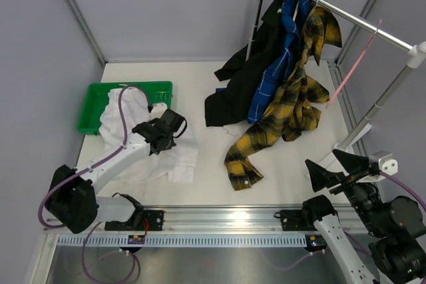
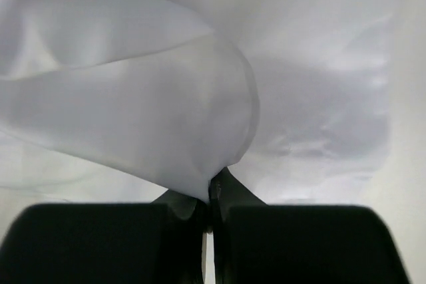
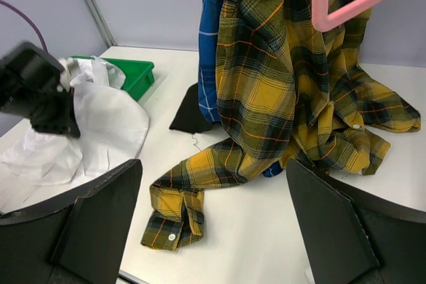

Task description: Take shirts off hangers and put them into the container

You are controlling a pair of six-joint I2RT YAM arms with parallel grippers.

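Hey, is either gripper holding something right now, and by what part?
The left gripper pinches a raised fold of the white shirt; the right gripper is open, holding nothing.

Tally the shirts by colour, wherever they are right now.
White shirt: 1
Black shirt: 1
Blue plaid shirt: 1
Yellow plaid shirt: 1
Total: 4
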